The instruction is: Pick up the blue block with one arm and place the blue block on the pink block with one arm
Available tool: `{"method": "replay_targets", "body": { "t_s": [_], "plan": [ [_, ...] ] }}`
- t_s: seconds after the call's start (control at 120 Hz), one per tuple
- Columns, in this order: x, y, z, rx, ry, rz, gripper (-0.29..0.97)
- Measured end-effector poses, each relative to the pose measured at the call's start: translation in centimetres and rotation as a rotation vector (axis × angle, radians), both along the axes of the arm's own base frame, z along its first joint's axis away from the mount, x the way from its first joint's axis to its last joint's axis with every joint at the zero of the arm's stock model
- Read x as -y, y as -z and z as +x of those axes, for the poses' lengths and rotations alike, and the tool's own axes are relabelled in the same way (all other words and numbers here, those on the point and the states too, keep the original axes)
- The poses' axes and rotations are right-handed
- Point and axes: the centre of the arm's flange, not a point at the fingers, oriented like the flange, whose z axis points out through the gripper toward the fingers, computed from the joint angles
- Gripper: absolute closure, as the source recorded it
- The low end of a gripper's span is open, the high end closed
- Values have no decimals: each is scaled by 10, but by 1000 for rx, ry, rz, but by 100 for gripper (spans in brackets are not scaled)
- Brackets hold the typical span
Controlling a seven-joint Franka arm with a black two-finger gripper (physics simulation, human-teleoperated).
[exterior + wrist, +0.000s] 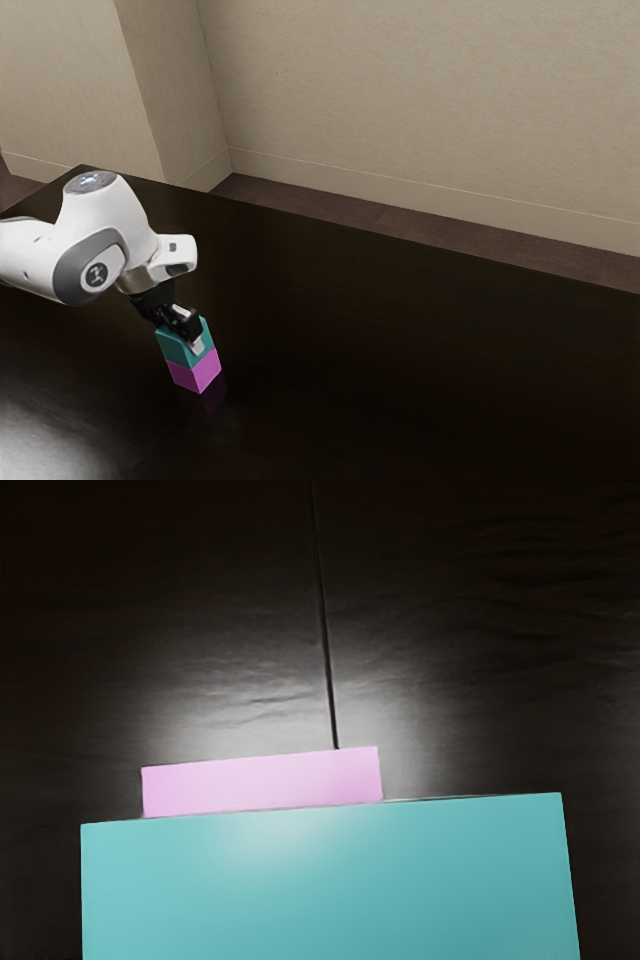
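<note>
The fingers (197, 341) gripped the blue block (176, 350) from two sides, and it sat on top of the pink block (195, 375) on the dark surface (400, 350)

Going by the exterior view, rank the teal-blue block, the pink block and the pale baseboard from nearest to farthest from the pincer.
1. Teal-blue cubic block, gripped in the pincer.
2. Pink cubic block, directly beneath it.
3. Pale wall baseboard, far off, upper right.

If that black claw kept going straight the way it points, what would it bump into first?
The black gripper points down onto the turquoise-blue cube right under it, so that comes first. That cube sits on the pink cube, on the dark table.
</note>
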Motion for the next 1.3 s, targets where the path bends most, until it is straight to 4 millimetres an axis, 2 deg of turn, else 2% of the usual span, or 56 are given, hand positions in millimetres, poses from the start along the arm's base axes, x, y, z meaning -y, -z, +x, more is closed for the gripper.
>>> {"method": "replay_targets", "body": {
  "t_s": [1.125,1.2,1.3],
  "plan": [
    [4,1,9,25,-11,59,39],
    [4,2,8,24,-14,55,28],
    [3,2,8,21,-14,46,20]
  ]
}}
